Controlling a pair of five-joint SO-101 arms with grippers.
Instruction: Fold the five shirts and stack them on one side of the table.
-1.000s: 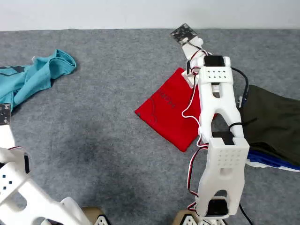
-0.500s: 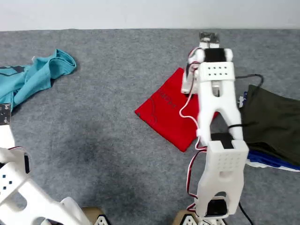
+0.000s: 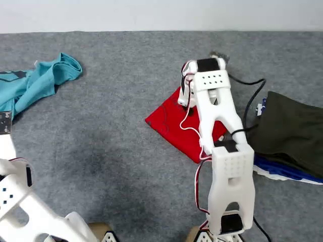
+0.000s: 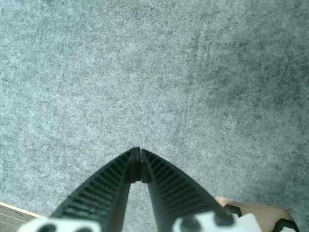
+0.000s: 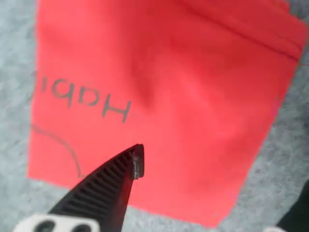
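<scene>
High view: the folded red shirt (image 3: 169, 121) lies at centre, the right gripper (image 3: 216, 55) above it. A crumpled teal shirt (image 3: 43, 80) lies upper left.
Left wrist view: the left gripper (image 4: 140, 157) is pinched closed over grey table (image 4: 193, 72).
Right wrist view: one finger (image 5: 120, 179) shows lower left, jaws spread wide over the red shirt.

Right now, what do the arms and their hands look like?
Both arms are white printed links with grids of small holes and black motors at the joints. The right arm carries looping red and white wires plus a black cable; the left arm shows a thin red wire. The left hand and right hand are black, ribbed and tapered, on white mounts.
</scene>
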